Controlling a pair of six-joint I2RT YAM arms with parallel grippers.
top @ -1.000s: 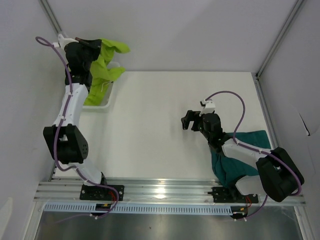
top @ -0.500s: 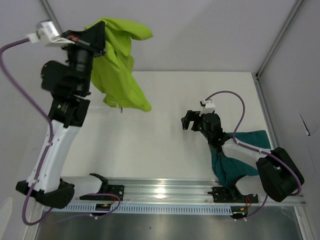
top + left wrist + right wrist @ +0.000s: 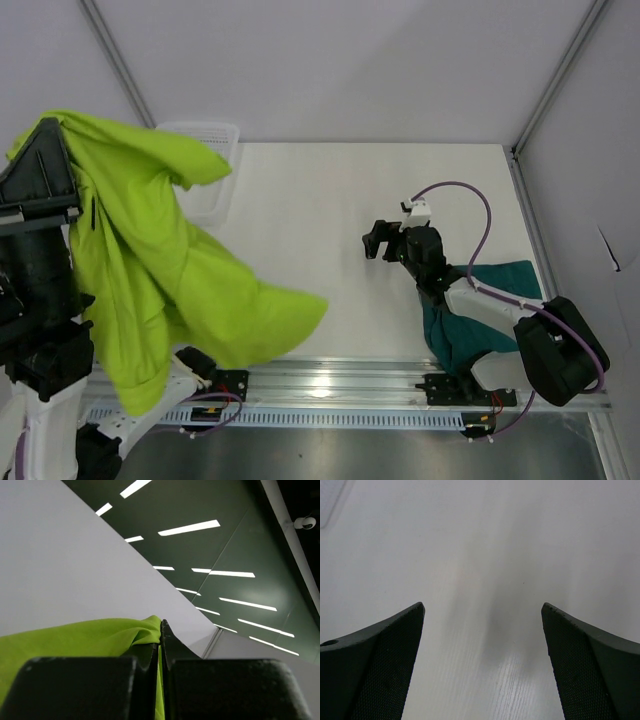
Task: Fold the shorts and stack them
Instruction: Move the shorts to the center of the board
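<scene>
Lime yellow-green shorts (image 3: pixel 170 280), hanging at left of the top view, pinched in my left gripper (image 3: pixel 161 630), jaws together on the cloth; dark teal shorts (image 3: pixel 515 275), lower right, under my right arm (image 3: pixel 480 305); right gripper (image 3: pixel 482 625), jaws wide apart above white table (image 3: pixel 300 220).

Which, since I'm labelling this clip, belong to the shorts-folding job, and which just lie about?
Job: lime shorts, clamped in the left end effector; teal shorts, under the right arm.
Lying about: white mesh basket.
</scene>
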